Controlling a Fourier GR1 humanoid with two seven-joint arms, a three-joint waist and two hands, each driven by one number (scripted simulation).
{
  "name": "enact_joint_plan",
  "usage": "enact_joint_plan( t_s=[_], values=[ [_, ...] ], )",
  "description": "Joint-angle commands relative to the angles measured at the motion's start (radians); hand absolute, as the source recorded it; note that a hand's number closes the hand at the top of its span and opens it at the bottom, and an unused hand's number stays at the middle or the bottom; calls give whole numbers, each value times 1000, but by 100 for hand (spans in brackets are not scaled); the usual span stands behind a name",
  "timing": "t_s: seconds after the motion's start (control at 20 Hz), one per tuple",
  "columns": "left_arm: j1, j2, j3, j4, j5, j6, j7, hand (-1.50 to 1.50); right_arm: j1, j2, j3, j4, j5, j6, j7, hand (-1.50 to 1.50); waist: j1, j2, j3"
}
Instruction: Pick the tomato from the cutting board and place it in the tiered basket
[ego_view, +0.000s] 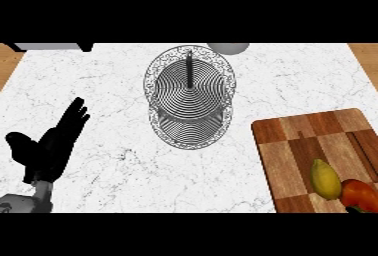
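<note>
At the lower right of the frame the tomato (360, 194) lies on the cutting board (295, 145), touching a yellow fruit (325, 178) on its left; only a fingertip of the right hand shows. At the lower left the left hand (52, 145) rests with straight, released fingers (74, 114) that hold nothing above the white marble table (111, 90). Farther up, in the upper middle, stands the wire tiered basket (190, 95), well apart from the tomato.
</note>
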Motion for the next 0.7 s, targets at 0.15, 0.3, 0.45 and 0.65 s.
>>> enact_joint_plan(
  t_s=[0.15, 0.3, 0.45, 0.65],
  values=[
    [-12, -15, -36, -26, -19, -8, 13, 0, 100, -47, 115, -230, 203, 304, 412, -150, 42, 7, 2],
    [-49, -1, 0, 2, 3, -22, 44, 0, 50, -28, 162, -407, 300, 432, 637, -150, 35, 3, 6],
    [-14, -25, -20, -31, -13, -19, 34, 0, -100, 25, 220, -396, 443, 527, 833, -150, 46, 0, 10],
    [-34, -42, -3, 24, -43, -36, 16, 0, -303, 83, 258, -320, 504, 635, 954, -150, 33, -3, 12]
  ],
)
